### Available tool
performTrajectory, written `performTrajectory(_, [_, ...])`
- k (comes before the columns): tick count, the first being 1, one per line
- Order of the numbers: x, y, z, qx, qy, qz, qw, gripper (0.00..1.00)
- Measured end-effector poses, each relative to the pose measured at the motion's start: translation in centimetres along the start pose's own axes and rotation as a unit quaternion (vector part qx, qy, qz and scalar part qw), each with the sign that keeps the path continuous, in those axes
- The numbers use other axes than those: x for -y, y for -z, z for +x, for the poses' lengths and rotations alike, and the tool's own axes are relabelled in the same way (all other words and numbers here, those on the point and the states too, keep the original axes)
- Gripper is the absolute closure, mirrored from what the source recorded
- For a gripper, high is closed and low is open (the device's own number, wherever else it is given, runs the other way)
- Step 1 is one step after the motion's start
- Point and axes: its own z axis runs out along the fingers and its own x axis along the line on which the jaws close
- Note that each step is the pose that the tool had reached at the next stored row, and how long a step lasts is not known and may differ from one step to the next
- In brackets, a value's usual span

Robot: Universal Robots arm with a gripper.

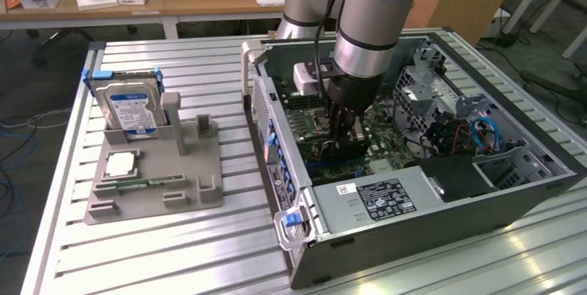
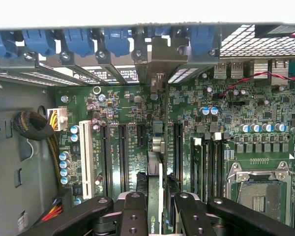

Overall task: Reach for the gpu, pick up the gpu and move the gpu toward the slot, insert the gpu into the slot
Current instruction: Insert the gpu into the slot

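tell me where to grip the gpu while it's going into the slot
Grip the gpu by its upper long edge, coming straight down from above, one finger on each flat face. It stands on edge over the motherboard, as the end effector holds it now, leaving its connector edge free for the slot.

Even, bright indoor light falls from overhead. Glare streaks the slatted metal table (image 1: 165, 254) toward five o'clock. The computer case (image 1: 413, 205) interior sits in shadow. In the wrist view, a washed-out white band runs across twelve o'clock.
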Motion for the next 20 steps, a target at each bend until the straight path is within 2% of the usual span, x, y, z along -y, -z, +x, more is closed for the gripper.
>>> performTrajectory(20, [0.01, 0.33, 0.00, 0.0001, 0.004, 0.0000, 1.0000, 0.74])
